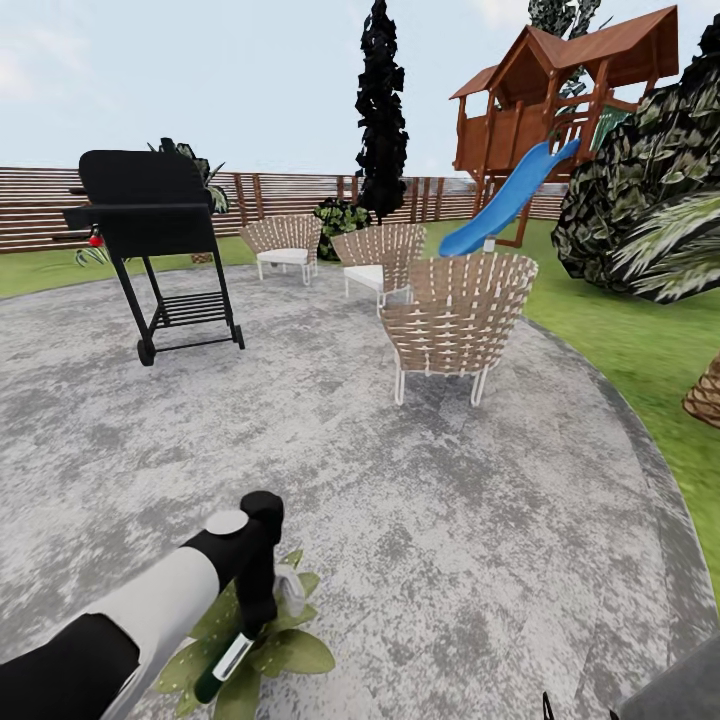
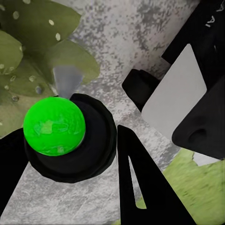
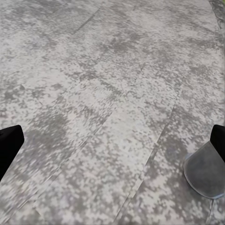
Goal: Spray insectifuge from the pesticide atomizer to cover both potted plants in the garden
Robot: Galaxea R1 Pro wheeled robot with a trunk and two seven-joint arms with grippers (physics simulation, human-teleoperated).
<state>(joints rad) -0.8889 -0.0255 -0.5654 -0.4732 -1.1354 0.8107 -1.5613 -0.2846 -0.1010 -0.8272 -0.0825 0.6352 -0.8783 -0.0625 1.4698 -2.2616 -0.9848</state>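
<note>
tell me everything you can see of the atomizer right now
The atomizer is a slim dark green bottle with a white label band and a black head. It looks like plastic. It is tilted, base low and toward the camera, head up and away, over a potted plant on the grey patio. The left gripper is clamped round it. In the left wrist view its black top with a bright green ball on it faces the camera, with pale droplets on the leaves beyond.

Mottled grey patio (image 1: 420, 520); blue slide (image 1: 505, 205); black grill (image 1: 150, 215).
</note>
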